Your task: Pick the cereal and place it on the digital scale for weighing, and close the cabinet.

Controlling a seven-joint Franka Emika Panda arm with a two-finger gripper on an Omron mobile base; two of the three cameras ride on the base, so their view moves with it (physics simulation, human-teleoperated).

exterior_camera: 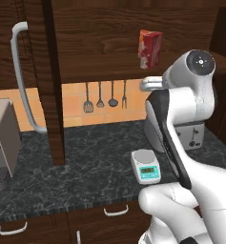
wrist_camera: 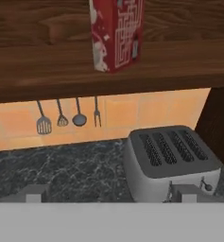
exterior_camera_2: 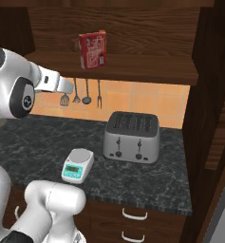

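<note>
cereal (exterior_camera_2: pixel 93 50) upright on cabinet (exterior_camera_2: pixel 133 64) shelf, untouched | scale (exterior_camera_2: pixel 78 165) bare on counter (exterior_camera_2: pixel 33 137), beside toaster (exterior_camera_2: pixel 132 136) | door (exterior_camera: pixel 50 81) left open | gripper (wrist_camera: pixel 108 194) spread wide, nothing held

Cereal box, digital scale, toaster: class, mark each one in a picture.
cereal (exterior_camera_2: pixel 92 50), right base view, on its red front.
digital scale (exterior_camera: pixel 143 156), left base view, on its grey top plate.
toaster (wrist_camera: pixel 172 156), hand view, on its slotted top.

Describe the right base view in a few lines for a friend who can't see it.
A red cereal box stands upright on the shelf of an open dark wood cabinet. Below, on a dark stone counter, a small white scale sits left of a grey toaster. A white robot arm rises at the left.
</note>
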